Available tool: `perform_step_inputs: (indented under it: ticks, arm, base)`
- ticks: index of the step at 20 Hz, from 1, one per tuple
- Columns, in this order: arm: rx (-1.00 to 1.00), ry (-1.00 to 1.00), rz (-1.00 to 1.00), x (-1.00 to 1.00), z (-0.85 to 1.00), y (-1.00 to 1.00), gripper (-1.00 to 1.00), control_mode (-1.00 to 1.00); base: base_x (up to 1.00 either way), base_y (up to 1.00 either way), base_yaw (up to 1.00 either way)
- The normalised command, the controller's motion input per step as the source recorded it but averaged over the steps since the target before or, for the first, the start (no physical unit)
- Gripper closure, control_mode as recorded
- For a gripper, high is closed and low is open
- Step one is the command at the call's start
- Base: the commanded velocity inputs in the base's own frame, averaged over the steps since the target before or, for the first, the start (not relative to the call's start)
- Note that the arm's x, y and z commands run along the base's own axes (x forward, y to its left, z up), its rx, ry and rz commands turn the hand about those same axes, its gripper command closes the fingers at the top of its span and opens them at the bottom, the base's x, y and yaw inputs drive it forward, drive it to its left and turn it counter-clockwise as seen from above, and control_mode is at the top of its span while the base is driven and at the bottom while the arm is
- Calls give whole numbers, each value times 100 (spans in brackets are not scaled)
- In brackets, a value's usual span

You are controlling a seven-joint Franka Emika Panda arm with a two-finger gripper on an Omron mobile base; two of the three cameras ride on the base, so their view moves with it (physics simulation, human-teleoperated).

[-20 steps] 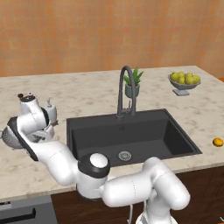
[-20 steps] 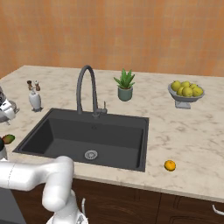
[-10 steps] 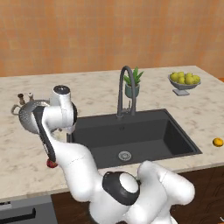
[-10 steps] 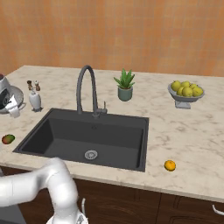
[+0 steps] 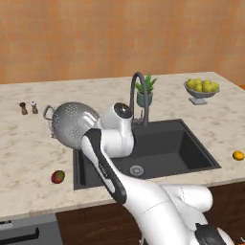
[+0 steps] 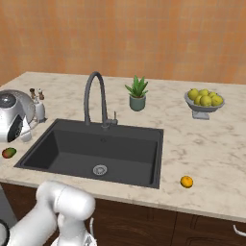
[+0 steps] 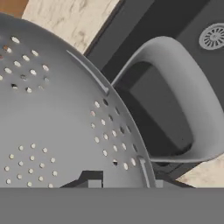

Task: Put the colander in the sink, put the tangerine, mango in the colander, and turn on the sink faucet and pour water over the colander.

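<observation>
Your counter [image 5: 28, 153] carries everything, with the sink [image 5: 162, 143] sunk into its middle and the sink faucet [image 5: 138, 95] arching at the basin's twelve o'clock. The colander [image 5: 72, 122] is lifted off the counter, tipped on its side at the basin's nine o'clock edge, carried that way because the grip is at its rim. In the hand view one loop handle juts over the dark basin. The jaws [image 7: 120, 183] are pinched nearly closed on the colander's rim. The mango [image 5: 58, 177] waits between eight and nine o'clock, the tangerine [image 5: 238, 155] at three o'clock, both untouched on the counter.
</observation>
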Motion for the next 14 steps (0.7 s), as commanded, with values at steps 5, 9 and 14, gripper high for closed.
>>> perform_step_inputs:
  ticks: [5, 9, 14]
  arm:
    - [0, -3, -5, -65, 11, -100, 100, -100]
    - [-4, 0, -3, -23, 1, -100, 100, -100]
    - [-7, 3, -3, -10, 0, -100, 100, -100]
  base:
    - [0, 0, 0]
    - [0, 0, 0]
    - [0, 0, 0]
